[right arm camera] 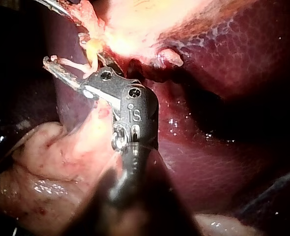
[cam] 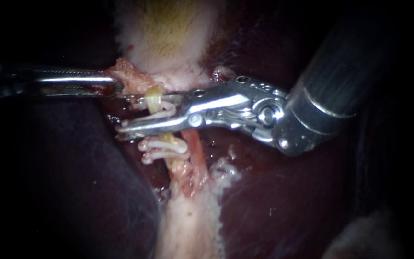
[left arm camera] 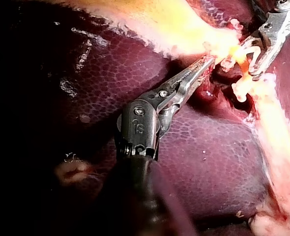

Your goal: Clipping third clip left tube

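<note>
Closest to the camera, the right instrument [cam: 129, 115] slants in from the upper right, its wrist bent so that the end effector lies almost level across the field. That end effector is spread. The left tube [cam: 155, 98], a yellowish strand running up and down below the gallbladder [cam: 168, 38], passes straight through the gap, crossed at close to a right angle. A white clip [cam: 165, 111] shows in the gap around it. Just below the lower jaw, two clips [cam: 164, 146] sit on the same tube, with the reddish right tube [cam: 196, 148] beside them. Further back, the left instrument [cam: 116, 86] lies flat from the left, its end effector pinching pink tissue [cam: 128, 76] at the gallbladder's foot and, I'd judge, holding it taut. Dark liver [cam: 288, 201] lies behind. To my eye, only the squeeze remains.
</note>
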Tool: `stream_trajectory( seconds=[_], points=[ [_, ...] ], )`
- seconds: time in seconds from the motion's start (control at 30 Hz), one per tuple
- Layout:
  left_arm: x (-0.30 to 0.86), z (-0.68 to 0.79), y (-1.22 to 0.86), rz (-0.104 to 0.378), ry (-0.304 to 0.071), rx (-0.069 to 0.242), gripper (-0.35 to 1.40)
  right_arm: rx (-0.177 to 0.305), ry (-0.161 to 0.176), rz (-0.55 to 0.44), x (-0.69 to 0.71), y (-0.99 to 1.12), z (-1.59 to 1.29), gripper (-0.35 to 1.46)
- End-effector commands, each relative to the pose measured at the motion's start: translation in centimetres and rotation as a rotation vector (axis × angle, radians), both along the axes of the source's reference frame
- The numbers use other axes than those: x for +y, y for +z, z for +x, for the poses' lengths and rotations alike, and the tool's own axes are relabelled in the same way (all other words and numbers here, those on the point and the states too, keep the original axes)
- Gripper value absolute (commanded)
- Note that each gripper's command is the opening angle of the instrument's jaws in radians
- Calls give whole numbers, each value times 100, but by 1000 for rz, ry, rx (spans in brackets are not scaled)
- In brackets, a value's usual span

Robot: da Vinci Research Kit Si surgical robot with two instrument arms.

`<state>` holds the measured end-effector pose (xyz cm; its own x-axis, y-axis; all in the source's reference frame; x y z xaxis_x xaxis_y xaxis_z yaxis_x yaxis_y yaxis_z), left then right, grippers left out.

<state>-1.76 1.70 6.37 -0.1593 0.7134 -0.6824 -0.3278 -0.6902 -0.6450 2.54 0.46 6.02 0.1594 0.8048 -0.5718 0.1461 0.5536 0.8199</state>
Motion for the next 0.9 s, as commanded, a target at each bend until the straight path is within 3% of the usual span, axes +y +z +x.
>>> stream_trajectory(
  seconds=[0.03, 0.4, 0.53, 0.57, 0.73, 0.9],
  points=[
    [0, 0, 0, 0, 0, 0, -35, -3, -2, 13, 1, 1, -2, 44],
    [0, 0, 0, 0, 0, 0, -35, -25, 12, 118, 4, 5, -17, 12],
    [0, 0, 0, 0, 0, 0, -35, -38, 9, 159, 5, 5, -22, -15],
    [1, 0, 1, 0, 0, 0, -35, -50, 5, 187, 5, 5, -24, -33],
    [1, 0, 1, 0, 0, 0, -35, -124, -11, 199, 5, 6, -32, -35],
    [1, 0, 1, 0, 0, 0, -35, -132, -15, 198, 5, 7, -34, -35]
  ],
)
